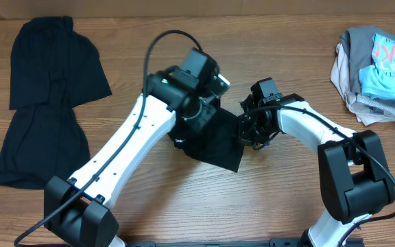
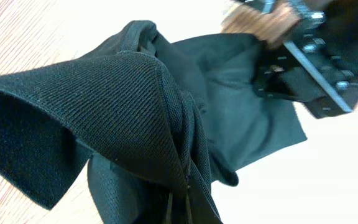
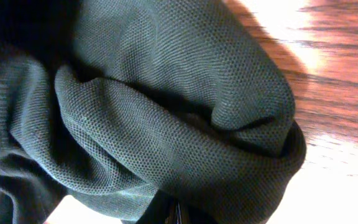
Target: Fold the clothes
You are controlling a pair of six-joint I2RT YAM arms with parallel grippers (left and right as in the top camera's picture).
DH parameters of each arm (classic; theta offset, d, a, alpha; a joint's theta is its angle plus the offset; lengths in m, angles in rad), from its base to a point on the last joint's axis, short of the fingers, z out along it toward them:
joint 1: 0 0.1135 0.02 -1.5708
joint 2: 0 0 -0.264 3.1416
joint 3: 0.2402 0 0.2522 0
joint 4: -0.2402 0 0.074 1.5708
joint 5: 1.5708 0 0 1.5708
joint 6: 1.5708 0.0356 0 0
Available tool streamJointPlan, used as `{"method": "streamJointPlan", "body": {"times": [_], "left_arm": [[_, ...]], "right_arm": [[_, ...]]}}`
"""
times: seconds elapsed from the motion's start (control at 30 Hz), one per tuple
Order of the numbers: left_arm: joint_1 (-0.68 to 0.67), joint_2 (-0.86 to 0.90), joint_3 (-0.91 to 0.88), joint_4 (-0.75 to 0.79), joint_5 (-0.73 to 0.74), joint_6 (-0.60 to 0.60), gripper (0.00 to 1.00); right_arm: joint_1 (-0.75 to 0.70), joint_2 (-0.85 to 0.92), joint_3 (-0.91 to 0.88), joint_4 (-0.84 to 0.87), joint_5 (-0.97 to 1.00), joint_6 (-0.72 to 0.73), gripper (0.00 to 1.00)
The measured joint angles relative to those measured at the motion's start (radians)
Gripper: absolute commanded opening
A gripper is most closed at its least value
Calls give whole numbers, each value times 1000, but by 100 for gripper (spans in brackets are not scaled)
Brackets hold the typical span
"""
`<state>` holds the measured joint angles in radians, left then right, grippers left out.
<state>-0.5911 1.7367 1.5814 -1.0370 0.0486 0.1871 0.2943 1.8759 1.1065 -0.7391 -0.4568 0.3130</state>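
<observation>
A black mesh garment (image 1: 214,140) hangs bunched between my two grippers at the table's middle. My left gripper (image 1: 196,118) is shut on its left side; in the left wrist view the cloth (image 2: 135,106) drapes over the fingers (image 2: 180,208). My right gripper (image 1: 247,129) is shut on its right edge; the right wrist view is filled with the mesh fabric (image 3: 166,106) pinched at the fingers (image 3: 176,214). A black pair of shorts (image 1: 46,96) lies spread flat at the far left.
A pile of unfolded clothes (image 1: 379,65), grey, beige and light blue, sits at the right back edge. The wooden table (image 1: 184,206) shows bare in front of the arms.
</observation>
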Motion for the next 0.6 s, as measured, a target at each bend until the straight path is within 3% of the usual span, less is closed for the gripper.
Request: {"method": "streamJointPlan", "body": {"times": [0.4, 0.6], "left_arm": [[-84, 12, 0, 43, 20, -12, 4], [-84, 47, 0, 43, 23, -29, 4]], "right_arm": [[-21, 3, 2, -8, -28, 4, 4], [-146, -47, 104, -109, -26, 28, 4]]}}
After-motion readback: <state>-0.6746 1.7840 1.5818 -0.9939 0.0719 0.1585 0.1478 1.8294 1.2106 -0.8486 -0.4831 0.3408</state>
